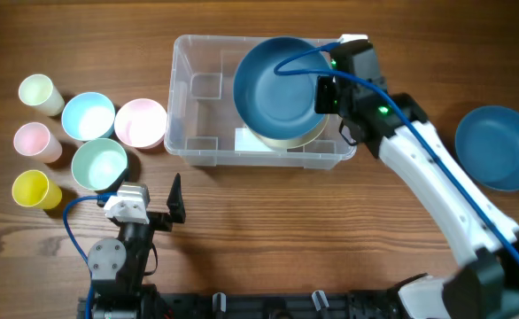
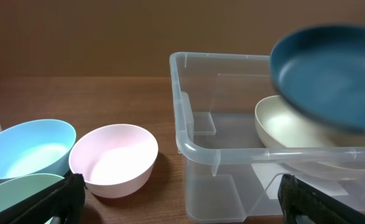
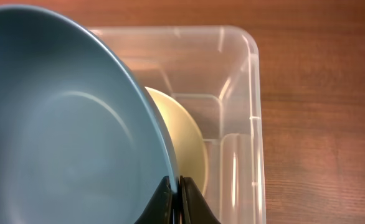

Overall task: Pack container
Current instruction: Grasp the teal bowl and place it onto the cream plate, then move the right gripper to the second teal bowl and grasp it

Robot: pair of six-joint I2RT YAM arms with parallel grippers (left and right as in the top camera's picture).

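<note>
While above container (image 1: 175, 97), R hand (image 1: 324, 94) tight on rim of blue bowl (image 1: 273, 84); L hand (image 2: 184, 202) wide, apart.

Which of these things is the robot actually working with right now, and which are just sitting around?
In use: clear container; dark blue bowl, pinched by the right fingers over it; cream dish already inside.

Lying about, untouched: second blue bowl; light blue bowl; pink bowl; green bowl; pale cup; pink cup; yellow cup.

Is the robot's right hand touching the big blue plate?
Touching. The right wrist view shows the right hand shut on the rim of the blue plate.
</note>
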